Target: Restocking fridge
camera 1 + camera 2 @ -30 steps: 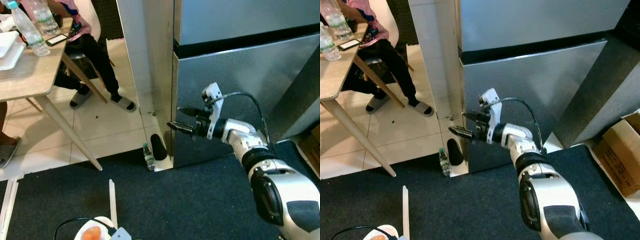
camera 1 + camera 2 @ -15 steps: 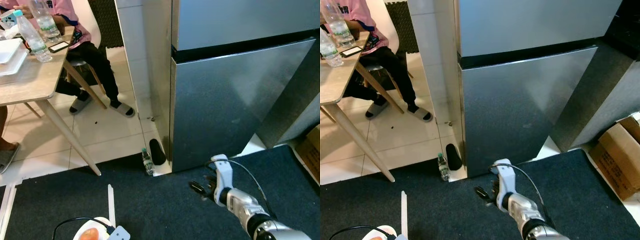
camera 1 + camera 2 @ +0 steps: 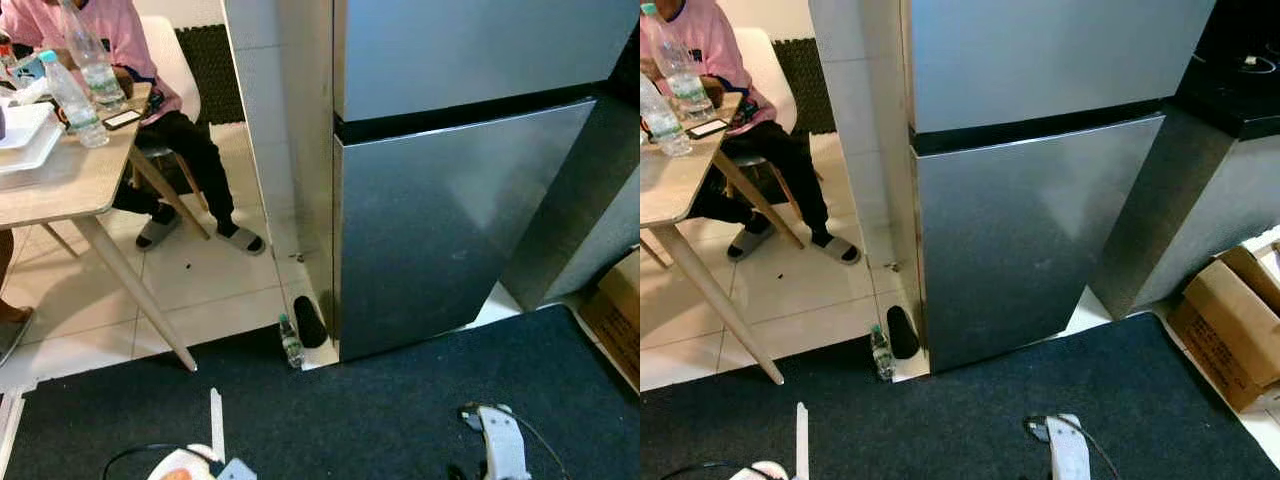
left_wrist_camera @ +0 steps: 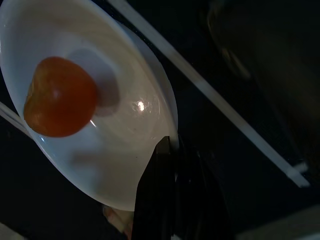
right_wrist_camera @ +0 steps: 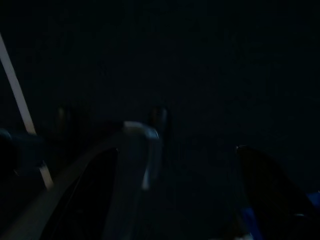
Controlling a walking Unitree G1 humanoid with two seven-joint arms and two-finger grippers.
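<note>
Gripping the rim of a white plate (image 4: pixel 125 150), the left tool (image 4: pixel 167 165) had its black fingers closed together over the plate's edge, and on that plate sat a single red-orange tomato (image 4: pixel 60 97), over on the far side of the dish from the pinch point. In the left eye view the same plate (image 3: pixel 170 465) showed low at the robot's left, just above the dark carpet (image 3: pixel 380 410).

The right tool hung low on the robot's right; its white wrist housing (image 3: pixel 497 450) appeared at the bottom edge of the head view, and its wrist picture was too dark for me to tell whether its fingers were open or closed.

Outward from both lay the relation that matters: the fridge (image 3: pixel 450 200) stood ahead and a little to the right, both steel doors shut, and the vertical edge of the lower door (image 3: pixel 337 250) ran down the fridge's left side beside a tiled pillar (image 3: pixel 270 150). That long upright edge was probably where a pull would have to start, and the free right arm seemed the one for it (the left was loaded).

A small bottle (image 3: pixel 290 342) stood on the floor at the fridge's foot. A seated person (image 3: pixel 150 110) was at the bench (image 3: pixel 60 180) well off to the left.
</note>
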